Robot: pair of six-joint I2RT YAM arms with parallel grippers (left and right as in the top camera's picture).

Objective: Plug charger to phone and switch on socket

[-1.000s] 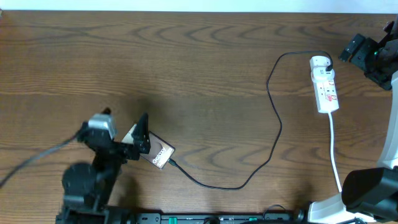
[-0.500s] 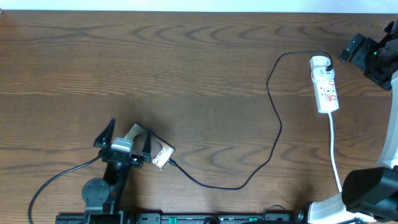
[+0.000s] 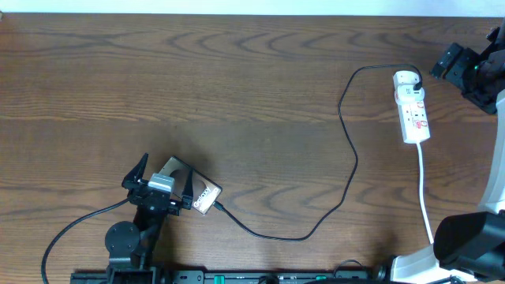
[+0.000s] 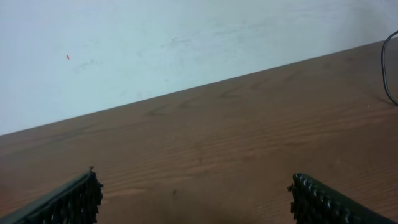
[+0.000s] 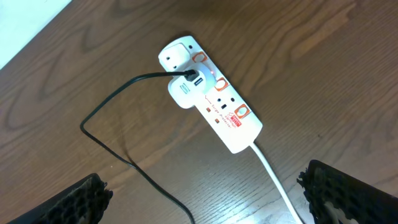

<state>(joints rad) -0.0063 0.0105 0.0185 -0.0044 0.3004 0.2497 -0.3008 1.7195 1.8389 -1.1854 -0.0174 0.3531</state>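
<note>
1. Fingers [image 4: 65,200] of the left gripper [image 3: 166,164] are spread wide with nothing between them. The gripper hovers at the near left of the table [image 3: 252,79], partly over the phone [image 3: 203,193].
2. The phone lies flat and slanted, with its long axis running from far-left to near-right. It isn't visible in the left wrist view, only wood, a white surface and a bit of black cable.
3. The cable [image 3: 347,150] meets the phone's near-right short edge. It looks plugged in, but the connector [image 3: 218,207] is too small to be sure. The cable loops right, then away toward the socket.
4. The socket [image 5: 211,102] lies at the far right. In the overhead view its long axis runs roughly away-to-near, with the white cord [image 3: 424,189] trailing toward the near edge. The black plug [image 5: 189,74] sits in a port near its far end.
5. The right gripper [image 5: 205,199] has its fingers wide apart and empty. It sits just beside the socket, which shows diagonally ahead between the fingers.
6. Judgement: the switch press is what's left. The right arm is clearly nearer, and the left is well apart. Whether a switch [image 5: 221,84] is already on — can't tell.
</note>
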